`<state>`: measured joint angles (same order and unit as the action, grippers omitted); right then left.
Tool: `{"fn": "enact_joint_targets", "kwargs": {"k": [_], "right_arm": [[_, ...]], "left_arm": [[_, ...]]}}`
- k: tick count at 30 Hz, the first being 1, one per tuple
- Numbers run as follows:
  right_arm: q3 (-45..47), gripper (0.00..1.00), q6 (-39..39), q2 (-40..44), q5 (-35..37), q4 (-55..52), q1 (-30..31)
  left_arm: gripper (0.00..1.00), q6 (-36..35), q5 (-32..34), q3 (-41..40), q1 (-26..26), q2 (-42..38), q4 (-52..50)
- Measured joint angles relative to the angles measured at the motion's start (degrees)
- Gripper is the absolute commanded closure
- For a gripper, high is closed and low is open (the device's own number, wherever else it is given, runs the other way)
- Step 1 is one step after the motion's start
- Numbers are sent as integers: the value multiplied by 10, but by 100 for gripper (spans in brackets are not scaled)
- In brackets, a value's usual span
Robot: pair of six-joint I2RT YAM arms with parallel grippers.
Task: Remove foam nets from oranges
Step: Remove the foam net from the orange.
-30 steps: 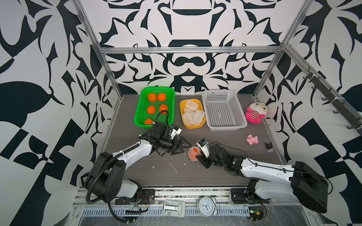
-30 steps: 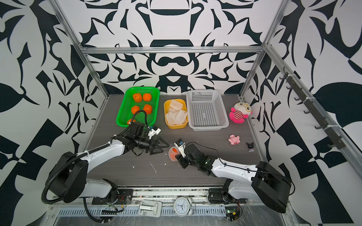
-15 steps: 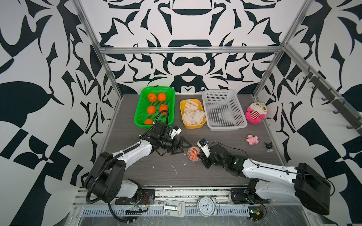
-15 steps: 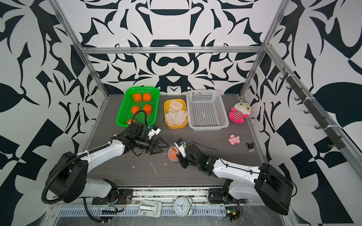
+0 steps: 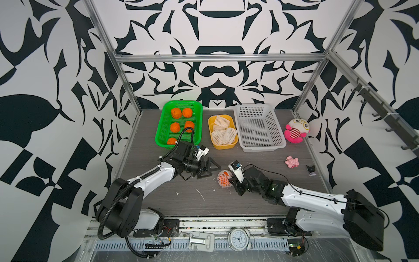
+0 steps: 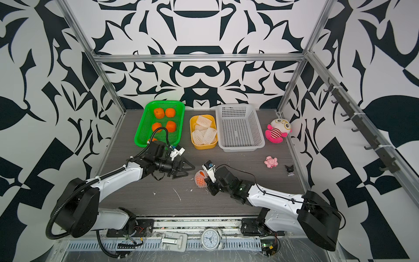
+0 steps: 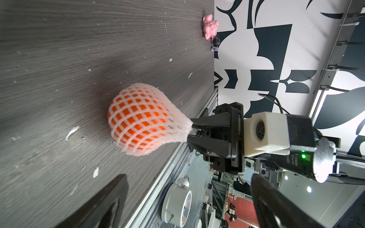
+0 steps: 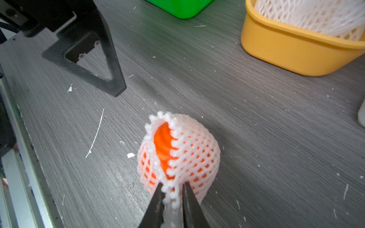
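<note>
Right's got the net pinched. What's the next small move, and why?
Probably lift the net with the right gripper while the open left gripper backs away: the right gripper pinches only the foam net, so pulling now would likely let the fruit slide out.

Left arm lies low and outstretched, wrist roughly level; left gripper (image 5: 214,171) faces the right arm with its fingers spread wide, holding nothing. Right arm stretches low from the opposite side; right gripper (image 8: 172,199) pinches the foam net (image 8: 189,150) edge, fingers apparently almost together.
</note>
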<state>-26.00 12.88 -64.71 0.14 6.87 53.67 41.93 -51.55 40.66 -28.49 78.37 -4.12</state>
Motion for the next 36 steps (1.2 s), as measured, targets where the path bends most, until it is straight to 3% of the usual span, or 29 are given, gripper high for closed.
{"fn": "enact_joint_targets", "kwargs": {"k": [20, 36], "right_arm": [[-30, 86, 11, 37, -11, -47, 0], [-174, 90, -25, 34, -49, -136, 0]], "left_arm": [[1, -16, -1, 2, 20, -32, -27], [0, -77, 5, 102, 49, -65, -150]]}}
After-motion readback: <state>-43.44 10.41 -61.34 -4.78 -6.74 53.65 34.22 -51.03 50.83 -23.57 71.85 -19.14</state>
